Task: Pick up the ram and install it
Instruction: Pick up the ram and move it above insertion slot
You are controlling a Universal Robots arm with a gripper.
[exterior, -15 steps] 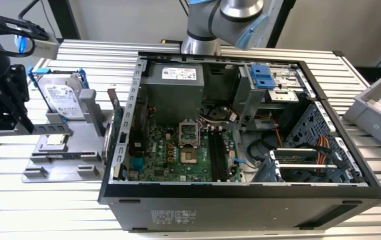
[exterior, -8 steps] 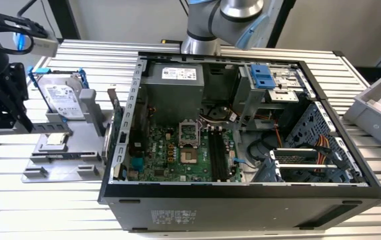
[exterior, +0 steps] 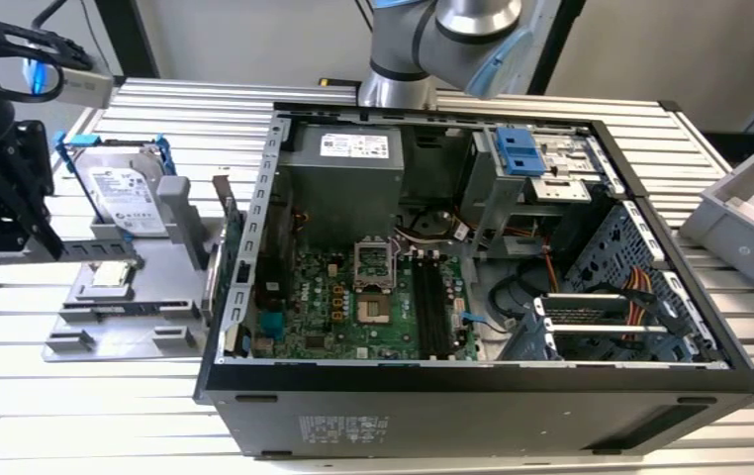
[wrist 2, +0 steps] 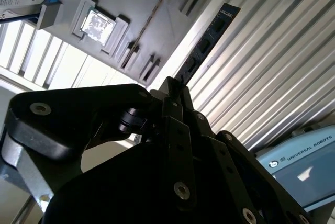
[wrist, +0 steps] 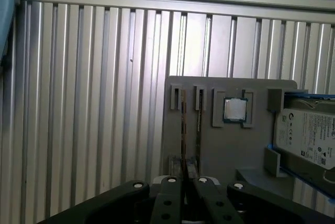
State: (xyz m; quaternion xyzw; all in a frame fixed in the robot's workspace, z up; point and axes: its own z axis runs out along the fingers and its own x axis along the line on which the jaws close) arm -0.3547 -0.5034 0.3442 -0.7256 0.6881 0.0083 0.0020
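The ram point(wrist 2: 209, 35), a dark narrow stick with a row of black chips, juts out from between my fingertips over the ribbed table in the second wrist view. My gripper point(wrist 2: 172, 89) is shut on its near end. In the first wrist view the ram point(wrist: 183, 130) appears edge-on, straight ahead of the gripper point(wrist: 184, 181), in line with the grey parts holder point(wrist: 230, 150). In the exterior view the gripper point(exterior: 8, 213) hangs at the exterior view's left, beside the holder point(exterior: 127, 317) and away from the open computer case point(exterior: 483, 376).
The holder also carries a silver hard drive point(exterior: 120, 188) in a blue frame, a small square CPU point(wrist: 235, 110) and a thin stick point(wrist: 199, 124) standing in a slot. Inside the case, the motherboard's long memory slots point(exterior: 432, 307) lie beside the CPU socket. A grey bin point(exterior: 753, 218) stands at the exterior view's right.
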